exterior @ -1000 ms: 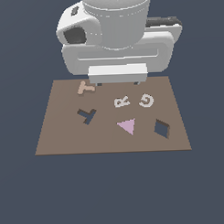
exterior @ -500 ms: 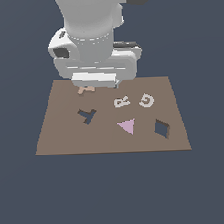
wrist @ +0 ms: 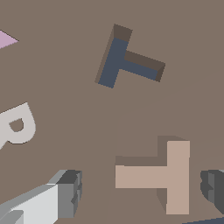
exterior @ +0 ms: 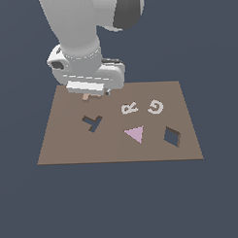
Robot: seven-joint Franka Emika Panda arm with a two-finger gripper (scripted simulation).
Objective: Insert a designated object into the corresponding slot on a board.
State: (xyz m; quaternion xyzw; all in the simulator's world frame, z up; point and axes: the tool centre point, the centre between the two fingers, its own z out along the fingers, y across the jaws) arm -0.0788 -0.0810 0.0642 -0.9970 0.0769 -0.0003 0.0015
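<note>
The peach-tan T block [wrist: 168, 175] lies flat on the brown board [exterior: 68, 147] near its far corner on the exterior view's left. In the exterior view only a sliver of the block [exterior: 85, 97] shows under the hand. My gripper [wrist: 142, 189] is open, with one finger [wrist: 70, 192] on each side of the block, and neither finger touches it. In the exterior view the gripper [exterior: 93, 94] hangs low over that corner. The dark tilted T-shaped slot [exterior: 92, 123] is empty, just nearer the camera than the block, and it also shows in the wrist view [wrist: 127, 59].
A white R [exterior: 129, 108] and a white G [exterior: 155, 106] lie on the board towards the exterior view's right. A pink triangle [exterior: 135, 134] and a dark diamond cutout [exterior: 172, 136] lie nearer the front. The R [wrist: 15, 127] also shows in the wrist view.
The arm has swung to the exterior view's left and come down. The hand now covers the T block, which was in plain sight a second ago.
</note>
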